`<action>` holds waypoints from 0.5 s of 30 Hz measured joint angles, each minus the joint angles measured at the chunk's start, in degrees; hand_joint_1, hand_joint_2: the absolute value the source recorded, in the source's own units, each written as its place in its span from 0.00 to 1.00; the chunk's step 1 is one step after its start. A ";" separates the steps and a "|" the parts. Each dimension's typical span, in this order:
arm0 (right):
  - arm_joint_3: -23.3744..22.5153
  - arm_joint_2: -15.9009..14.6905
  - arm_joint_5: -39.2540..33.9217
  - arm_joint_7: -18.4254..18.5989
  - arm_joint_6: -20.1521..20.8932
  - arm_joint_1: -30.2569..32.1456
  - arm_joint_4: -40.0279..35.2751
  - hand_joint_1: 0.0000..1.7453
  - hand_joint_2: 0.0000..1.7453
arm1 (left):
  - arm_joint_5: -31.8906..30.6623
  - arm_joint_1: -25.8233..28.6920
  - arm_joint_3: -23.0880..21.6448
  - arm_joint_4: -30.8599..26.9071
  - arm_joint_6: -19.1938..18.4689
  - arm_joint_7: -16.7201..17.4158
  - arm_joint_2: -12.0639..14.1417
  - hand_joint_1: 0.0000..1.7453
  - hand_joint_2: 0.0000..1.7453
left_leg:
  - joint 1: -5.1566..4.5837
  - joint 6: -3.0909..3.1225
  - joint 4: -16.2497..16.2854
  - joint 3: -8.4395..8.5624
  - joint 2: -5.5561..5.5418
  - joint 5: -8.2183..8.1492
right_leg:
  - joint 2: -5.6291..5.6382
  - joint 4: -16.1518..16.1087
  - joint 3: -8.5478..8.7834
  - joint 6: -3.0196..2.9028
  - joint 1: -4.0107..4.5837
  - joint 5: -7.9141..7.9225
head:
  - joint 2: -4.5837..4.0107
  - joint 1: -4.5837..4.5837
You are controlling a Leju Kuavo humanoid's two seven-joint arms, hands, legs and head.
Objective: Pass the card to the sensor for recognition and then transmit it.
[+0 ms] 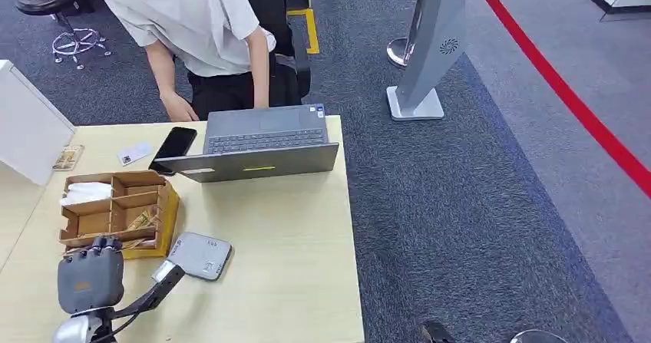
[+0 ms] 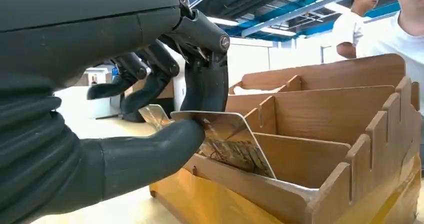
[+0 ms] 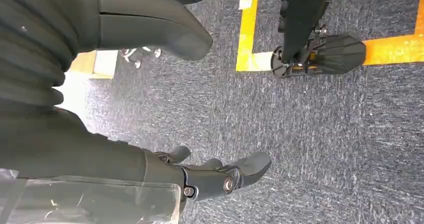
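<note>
At box (image 1: 157,205), left hand (image 2: 165,108) pinches card (image 2: 225,139) by its edge: thin, stiff, slippery; right hand (image 3: 210,174) empty, fingers loose.

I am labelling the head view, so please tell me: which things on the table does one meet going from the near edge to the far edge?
Left hand → grey sensor → wooden box → laptop and black phone, about level.
</note>
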 joint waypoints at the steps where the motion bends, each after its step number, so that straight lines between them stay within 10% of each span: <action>1: 0.09 0.00 -0.02 0.00 0.00 0.00 0.00 0.00 1.00 | 0.06 0.00 0.00 -0.07 -0.09 0.00 0.07 1.00 1.00 | 0.00 0.00 0.00 0.00 0.00 0.00 | 0.00 0.00 0.00 0.00 0.00 0.00 | 0.00 0.00; 15: 1.46 -0.02 -3.17 -0.04 -0.66 0.80 -0.02 0.00 1.00 | -1.75 2.29 -1.71 -6.84 1.36 -0.04 0.26 1.00 1.00 | 0.00 0.00 0.00 0.00 0.00 0.00 | 0.00 0.00 -0.01 0.00 0.00 0.00 | 0.00 0.00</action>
